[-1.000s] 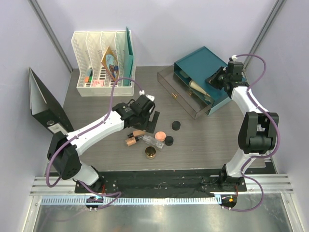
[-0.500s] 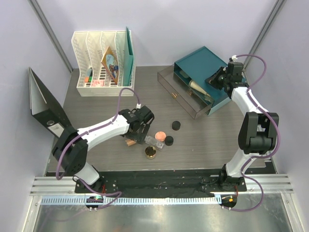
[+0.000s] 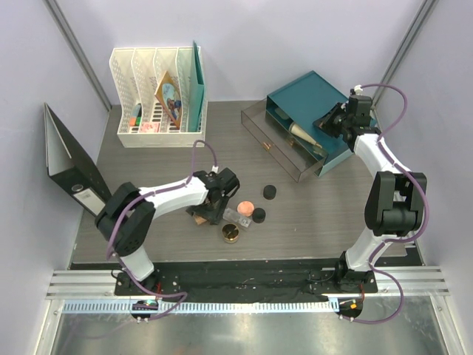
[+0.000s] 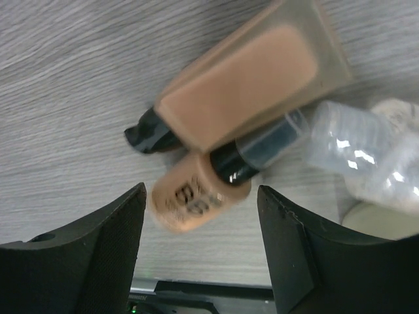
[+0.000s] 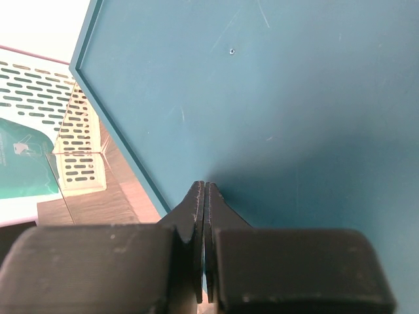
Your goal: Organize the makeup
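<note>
Left claw (image 4: 201, 208) has swung in from the far side of the makeup cluster and dropped low. It now hangs over the flat peach tube (image 4: 249, 85) and the BB-marked peach tube (image 4: 190, 199), fingers spread, nothing pinched. I read this as the pick being next (likely the BB-marked one, framed between my fingers).

Both tubes lie overlapping on the table (image 3: 318, 214), left of centre. Both have dark caps. Clear glass bottle (image 4: 357, 150) just beside them.

Right claw (image 5: 205, 196) pressed together, empty, over the teal box (image 5: 262, 98).
</note>
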